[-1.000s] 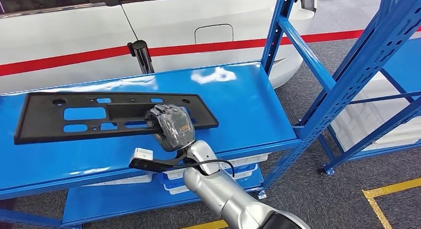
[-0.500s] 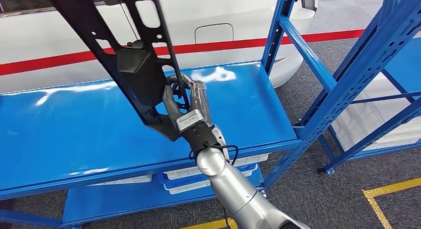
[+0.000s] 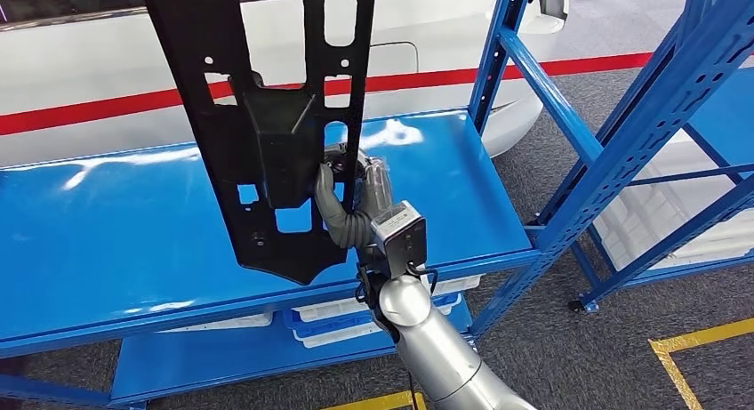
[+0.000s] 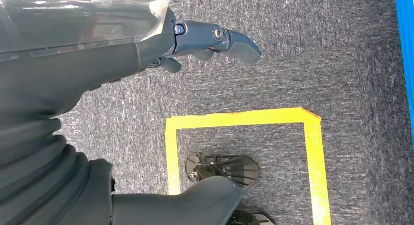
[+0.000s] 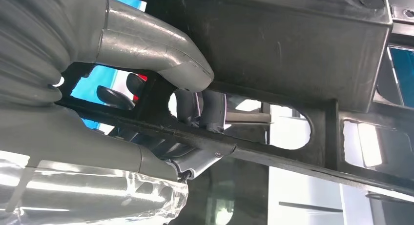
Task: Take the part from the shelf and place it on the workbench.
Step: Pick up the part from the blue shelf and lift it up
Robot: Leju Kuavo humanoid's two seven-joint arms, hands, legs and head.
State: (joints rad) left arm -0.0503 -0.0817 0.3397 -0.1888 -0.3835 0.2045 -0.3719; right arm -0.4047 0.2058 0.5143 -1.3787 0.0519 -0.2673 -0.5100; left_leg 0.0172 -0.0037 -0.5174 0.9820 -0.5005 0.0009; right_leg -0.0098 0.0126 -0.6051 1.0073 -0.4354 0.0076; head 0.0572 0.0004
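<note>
Standing beside a white car (image 3: 116, 72), with the blue shelf (image 3: 133, 223) in front. Gripping the black part (image 3: 267, 116) in the right hand (image 3: 351, 201), holding it upright, clear above the shelf top. Hanging the left hand (image 4: 205, 42) over grey carpet (image 4: 341, 64), fingers apart, holding nothing.

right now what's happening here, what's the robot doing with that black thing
The robot's right hand grips a long black plastic part and holds it nearly upright above the blue shelf, clear of the surface. Its fingers hook through one of the part's openings while the thumb presses on the outside. The left hand hangs by the robot's side over grey carpet, holding nothing. The part is off the shelf but not yet placed on a workbench.
</note>
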